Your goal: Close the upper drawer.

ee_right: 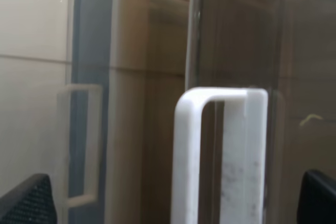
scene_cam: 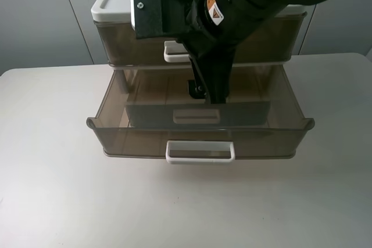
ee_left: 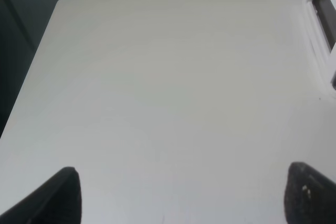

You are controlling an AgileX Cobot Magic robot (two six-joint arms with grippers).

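Note:
The upper drawer (scene_cam: 122, 42), smoky grey-brown with a white loop handle (scene_cam: 174, 55), sits under the unit's white top (scene_cam: 113, 4), its front about level with the top's edge. My right arm reaches in from the upper right. Its gripper (scene_cam: 204, 92) hangs just in front of that drawer's front, over the open lower drawer. In the right wrist view the white handle (ee_right: 220, 156) fills the middle, between the two black fingertips (ee_right: 26, 203) of my open right gripper (ee_right: 173, 205). My left gripper (ee_left: 178, 198) is open and empty over bare table.
The matching lower drawer (scene_cam: 145, 137) is pulled far out, its white handle (scene_cam: 200, 151) toward the front, with a flat grey panel inside it (scene_cam: 244, 114). The unit stands at the back of a white table (scene_cam: 52, 190). A white framed edge (ee_left: 320, 24) shows in the left wrist view.

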